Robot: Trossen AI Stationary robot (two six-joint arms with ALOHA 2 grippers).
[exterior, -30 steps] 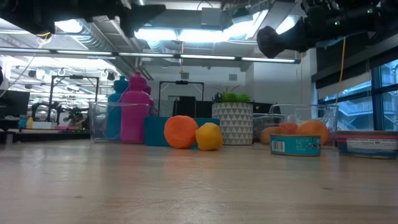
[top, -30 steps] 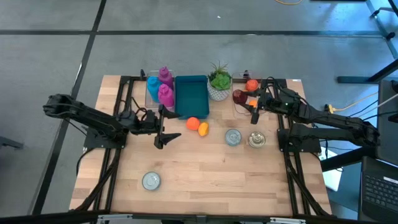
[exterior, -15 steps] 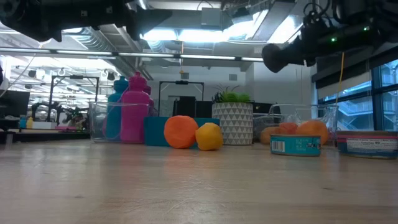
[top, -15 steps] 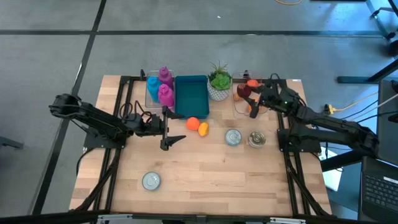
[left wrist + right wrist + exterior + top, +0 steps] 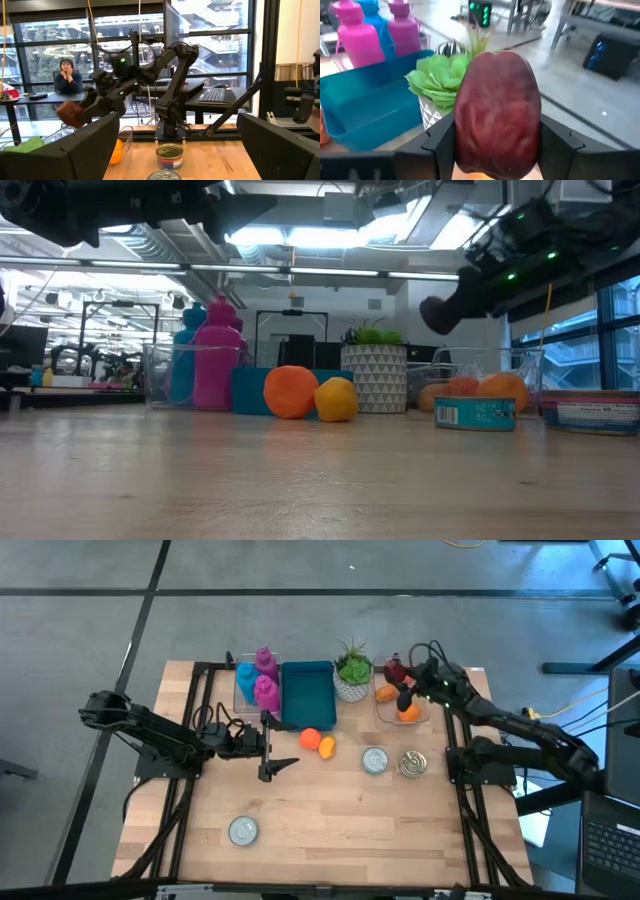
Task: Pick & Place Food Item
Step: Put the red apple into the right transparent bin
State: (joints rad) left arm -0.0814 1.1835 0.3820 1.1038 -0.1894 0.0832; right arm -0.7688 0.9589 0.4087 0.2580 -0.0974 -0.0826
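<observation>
Above the clear plastic bin (image 5: 400, 710) beside the potted green succulent in its white patterned pot (image 5: 352, 673), the right hand (image 5: 398, 680) held a dark red, apple-like fruit (image 5: 497, 112) clamped between both fingers, clear of the worktop (image 5: 330, 820). Orange fruits lay in that bin below it. Carry step was in hand, by my reading. Likely goal: the clear bin below, though the task names no target. Next move would call for lowering before release. Left hand (image 5: 272, 745) waited near the teal tray, fingers spread wide, empty.
</observation>
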